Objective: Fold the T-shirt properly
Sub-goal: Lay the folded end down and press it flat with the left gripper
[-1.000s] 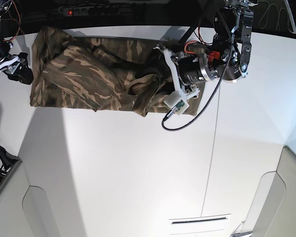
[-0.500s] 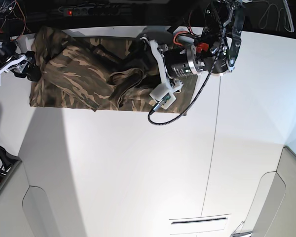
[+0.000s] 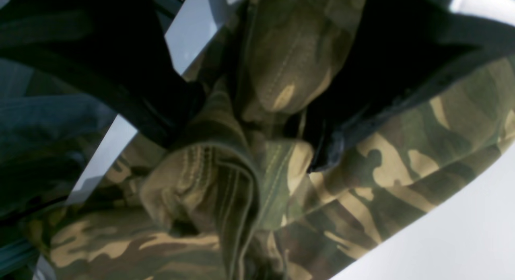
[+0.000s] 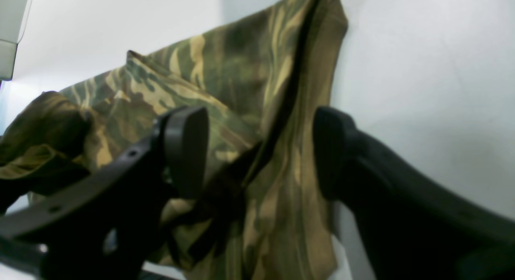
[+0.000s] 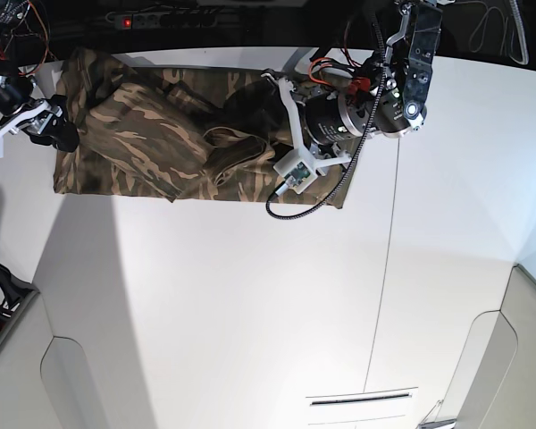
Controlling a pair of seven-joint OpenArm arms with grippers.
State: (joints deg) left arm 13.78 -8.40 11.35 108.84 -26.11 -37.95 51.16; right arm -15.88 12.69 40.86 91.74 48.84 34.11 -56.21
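Right gripper, at the far left of the base view: jaws spread wide at the left edge of the T-shirt; in the right wrist view the two dark fingers stand apart with a raised fold of cloth between them, and contact with either pad cannot be told. T-shirt: camouflage cloth in olive, brown and tan, lying crumpled along the far edge of the white table, its long axis running left to right across the base view, the left part flatter, the middle bunched into ridges and folds; which end holds the collar cannot be told. Left gripper, right of centre in the base view: reaching into the bunched middle of the shirt from the right, its fingertips hidden among the folds; the left wrist view shows two dark fingers set apart with a hemmed, stitched roll of cloth gathered between them, so the jaws stand fairly wide around a thick wad, though a firm hold cannot be confirmed. Black cable: looping from the left arm down over the shirt's right end. Edges and room: the shirt's near edge runs roughly straight, and the broad near part of the table lies bare. Power strip with a red light: beyond the far edge.
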